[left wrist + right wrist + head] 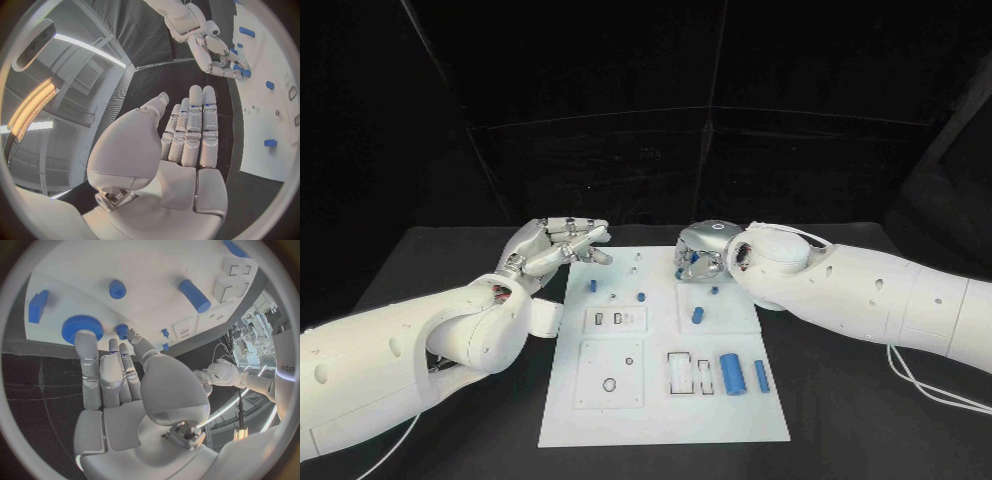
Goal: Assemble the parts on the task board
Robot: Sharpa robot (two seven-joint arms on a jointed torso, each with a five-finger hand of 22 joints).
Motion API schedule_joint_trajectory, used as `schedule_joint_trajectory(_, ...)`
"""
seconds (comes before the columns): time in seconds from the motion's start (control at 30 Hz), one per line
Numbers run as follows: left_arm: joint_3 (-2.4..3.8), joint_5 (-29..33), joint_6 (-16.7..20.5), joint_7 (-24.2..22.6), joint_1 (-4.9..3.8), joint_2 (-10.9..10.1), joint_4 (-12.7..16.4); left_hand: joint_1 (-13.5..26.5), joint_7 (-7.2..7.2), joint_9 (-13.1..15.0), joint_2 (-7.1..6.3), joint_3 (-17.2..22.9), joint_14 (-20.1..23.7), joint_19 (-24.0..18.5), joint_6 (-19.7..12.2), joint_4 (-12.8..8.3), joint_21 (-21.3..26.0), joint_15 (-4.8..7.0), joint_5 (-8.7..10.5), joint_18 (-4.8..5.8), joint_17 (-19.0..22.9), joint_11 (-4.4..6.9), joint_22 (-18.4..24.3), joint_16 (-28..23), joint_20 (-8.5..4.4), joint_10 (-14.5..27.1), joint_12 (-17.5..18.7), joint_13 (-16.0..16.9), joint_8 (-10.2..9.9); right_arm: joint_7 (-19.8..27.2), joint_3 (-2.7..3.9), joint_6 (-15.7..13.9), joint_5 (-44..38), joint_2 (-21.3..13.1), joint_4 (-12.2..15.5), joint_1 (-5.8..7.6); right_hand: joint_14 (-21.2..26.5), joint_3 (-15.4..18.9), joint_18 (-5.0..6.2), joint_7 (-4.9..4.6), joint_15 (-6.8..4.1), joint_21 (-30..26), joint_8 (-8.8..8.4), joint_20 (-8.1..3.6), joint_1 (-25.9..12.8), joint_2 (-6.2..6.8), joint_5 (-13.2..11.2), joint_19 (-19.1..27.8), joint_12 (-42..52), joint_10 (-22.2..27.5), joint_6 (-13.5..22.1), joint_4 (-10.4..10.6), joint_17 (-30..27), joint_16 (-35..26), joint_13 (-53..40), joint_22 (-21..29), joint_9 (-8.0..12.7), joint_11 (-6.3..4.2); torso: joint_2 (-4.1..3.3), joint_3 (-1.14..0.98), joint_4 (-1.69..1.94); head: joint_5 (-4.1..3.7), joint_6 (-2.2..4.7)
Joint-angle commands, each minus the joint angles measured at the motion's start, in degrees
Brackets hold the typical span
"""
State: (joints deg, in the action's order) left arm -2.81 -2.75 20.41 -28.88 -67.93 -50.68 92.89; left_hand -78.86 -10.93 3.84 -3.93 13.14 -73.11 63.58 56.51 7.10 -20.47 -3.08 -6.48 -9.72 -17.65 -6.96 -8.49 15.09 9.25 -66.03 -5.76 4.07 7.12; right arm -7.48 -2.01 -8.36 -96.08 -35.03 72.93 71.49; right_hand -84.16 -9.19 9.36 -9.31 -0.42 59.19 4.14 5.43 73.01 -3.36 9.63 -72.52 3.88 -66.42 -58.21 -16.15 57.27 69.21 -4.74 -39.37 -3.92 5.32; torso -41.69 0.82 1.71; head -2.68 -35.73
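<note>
The white task board (661, 400) lies mid-table. My right hand (704, 257) hovers over its far edge; in the right wrist view some of its fingers (106, 375) are bent and one tip touches a blue gear (81, 328), with nothing gripped. A smaller gear (122, 330), a blue block (37, 305), a round knob (117, 288) and a short cylinder (195, 295) stand around it. My left hand (560, 243) is raised off the board's far left corner, flat and empty (187, 135). A thick blue cylinder (731, 373) and a slim one (762, 375) lie near the board's right side.
Small blue pegs (591, 285) (642, 296) stand at the board's far left, and a short cylinder (697, 316) lies mid-board. Rectangular slots (681, 372) and an oval hole (609, 384) sit in the near half. Black table (848, 420) surrounds the board.
</note>
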Motion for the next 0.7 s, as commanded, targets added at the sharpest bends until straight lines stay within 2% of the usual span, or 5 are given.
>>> schedule_joint_trajectory(0.03, 0.06, -0.3, -0.8, -0.2, -0.11, 0.0, 0.2, -0.1, -0.19, 0.0, -0.4, 0.4, -0.2, 0.2, 0.3, 0.0, -0.2, -0.16, 0.32, -0.67, -0.1, -0.25, -0.1, 0.0, -0.01, -0.1, 0.3, -0.1, -0.2, 0.3, 0.03, 1.5, -0.6, 0.3, -0.4, 0.12, -1.7, -0.6, -0.72, 0.1, 0.36, 0.6, 0.12, 0.32, 0.5, -0.4, -0.6, 0.0, 0.1, -0.1, -0.3, 0.0, 0.2, 0.3, 0.0, -0.3, 0.0, -0.12, -0.16, -0.05, -0.04, 0.06, -0.11)
schedule_joint_trajectory(0.23, 0.06, -0.3, -0.8, -0.1, -0.12, 0.0, 0.1, -0.1, -0.2, 0.0, -0.37, 0.4, -0.2, 0.2, 0.3, 0.0, -0.2, -0.16, 0.31, -0.67, -0.1, -0.26, -0.1, 0.0, -0.01, -0.1, 0.4, -0.1, -0.3, 0.7, 0.03, 2.2, -0.5, 0.8, -1.2, 0.11, -1.6, -2.1, -0.76, 0.07, 0.36, 1.4, 0.16, 0.34, 0.8, -0.73, -1.6, 0.3, 0.1, -0.4, -0.6, 0.0, 0.6, 0.9, 0.1, -1.0, 0.0, -0.15, -0.19, -0.02, -0.12, 0.12, -0.23)
schedule_joint_trajectory(0.7, 0.06, -0.3, -1.0, -0.1, -0.12, 0.1, 0.0, -0.1, -0.22, 0.0, -0.32, 0.4, -0.2, 0.2, 0.3, 0.0, -0.2, -0.17, 0.3, -0.67, -0.2, -0.27, -0.1, 0.0, -0.01, -0.1, 0.4, -0.1, -0.3, 1.6, 0.01, 2.6, 0.2, 2.1, -2.6, 0.06, -1.5, -3.1, -0.8, -0.04, 0.41, 2.1, 0.06, 0.4, 0.6, -0.58, -2.4, 0.5, 0.1, -0.7, -0.6, 0.1, 0.9, 1.5, 0.1, -1.6, 0.0, -0.13, -0.38, -0.06, -0.2, 0.24, -0.33)
